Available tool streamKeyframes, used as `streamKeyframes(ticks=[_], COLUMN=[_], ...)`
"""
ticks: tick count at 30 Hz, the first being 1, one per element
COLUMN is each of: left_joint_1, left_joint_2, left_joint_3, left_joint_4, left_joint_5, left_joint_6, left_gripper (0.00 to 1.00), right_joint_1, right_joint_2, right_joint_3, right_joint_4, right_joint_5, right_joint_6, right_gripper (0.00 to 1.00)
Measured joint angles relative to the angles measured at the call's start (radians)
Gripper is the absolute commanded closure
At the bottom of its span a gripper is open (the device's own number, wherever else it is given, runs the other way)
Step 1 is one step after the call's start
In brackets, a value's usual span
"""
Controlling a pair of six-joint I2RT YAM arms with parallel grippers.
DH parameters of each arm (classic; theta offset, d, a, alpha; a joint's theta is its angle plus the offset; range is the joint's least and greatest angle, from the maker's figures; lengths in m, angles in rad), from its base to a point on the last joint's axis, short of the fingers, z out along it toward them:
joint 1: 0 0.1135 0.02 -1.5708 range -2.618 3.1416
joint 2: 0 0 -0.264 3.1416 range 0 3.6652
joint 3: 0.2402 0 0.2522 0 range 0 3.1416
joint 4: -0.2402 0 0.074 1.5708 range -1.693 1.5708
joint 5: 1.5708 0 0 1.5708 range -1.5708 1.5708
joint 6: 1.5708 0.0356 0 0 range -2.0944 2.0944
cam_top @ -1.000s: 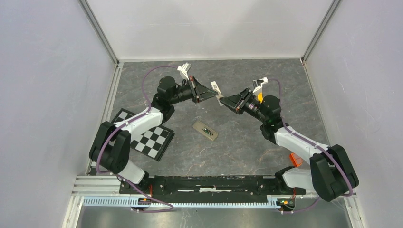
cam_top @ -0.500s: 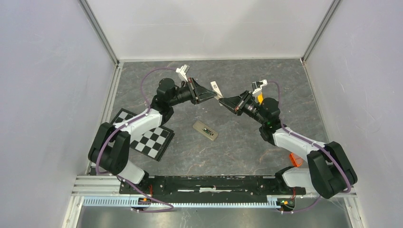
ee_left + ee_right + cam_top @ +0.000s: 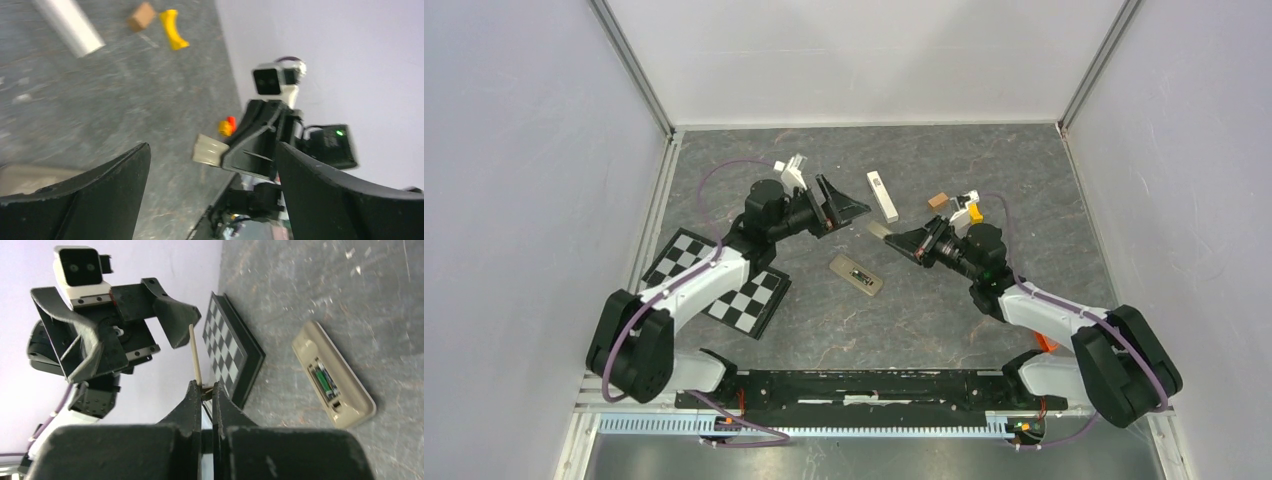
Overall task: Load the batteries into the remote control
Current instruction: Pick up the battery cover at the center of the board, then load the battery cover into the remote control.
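Note:
The remote control (image 3: 856, 275) lies back-up on the table's middle, its recess uncovered. A greenish battery (image 3: 324, 382) sits in the recess of the remote control (image 3: 350, 390). My right gripper (image 3: 892, 238) hangs above and to the right of it, shut on a thin beige cover plate (image 3: 877, 230). The right wrist view shows that plate (image 3: 195, 355) edge-on, sticking out past the right gripper (image 3: 202, 386). My left gripper (image 3: 844, 202) is wide open to the left of the plate, holding nothing. From the left wrist the plate (image 3: 210, 150) shows apart from both fingers.
A long white bar (image 3: 882, 194) lies behind the grippers, with a brown block (image 3: 938, 200) and a yellow curved piece (image 3: 974, 212) to its right. A checkerboard tile (image 3: 724, 285) lies at the left under the left arm. An orange object (image 3: 1046, 340) sits by the right arm's base.
The left gripper opened, let go of the plate and drew back to the left. The right gripper closed on the plate and carried it nearer and lower.

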Motion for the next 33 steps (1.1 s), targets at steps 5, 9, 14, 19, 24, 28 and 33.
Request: streamKeyframes(ticks=[5, 9, 14, 19, 24, 28, 33], left_joint_1=[0.005, 0.006, 0.009, 0.018, 0.019, 0.02, 0.02], left_joint_2=[-0.103, -0.136, -0.113, -0.047, -0.02, -0.006, 0.009], left_joint_3=[-0.099, -0.171, -0.201, -0.204, -0.216, -0.226, -0.229], left_joint_4=[-0.144, -0.213, -0.271, -0.27, -0.27, -0.27, -0.27], left_joint_5=[-0.148, -0.222, -0.269, -0.27, -0.268, -0.262, -0.256], left_joint_6=[0.095, 0.132, 0.161, 0.169, 0.176, 0.176, 0.176], left_gripper=[0.0, 0.02, 0.08, 0.1, 0.09, 0.09, 0.09], right_joint_1=[0.077, 0.144, 0.198, 0.224, 0.228, 0.228, 0.228], right_joint_2=[-0.014, 0.006, 0.099, 0.198, 0.258, 0.291, 0.319], right_joint_3=[-0.053, -0.066, -0.066, -0.064, -0.039, -0.012, 0.009], right_joint_4=[-0.057, -0.087, -0.087, -0.094, -0.1, -0.099, -0.109], right_joint_5=[0.036, 0.069, 0.109, 0.14, 0.163, 0.181, 0.203], right_joint_6=[-0.023, -0.023, 0.004, 0.052, 0.082, 0.097, 0.112], right_gripper=[1.0, 1.0, 1.0, 1.0, 1.0, 1.0, 1.0])
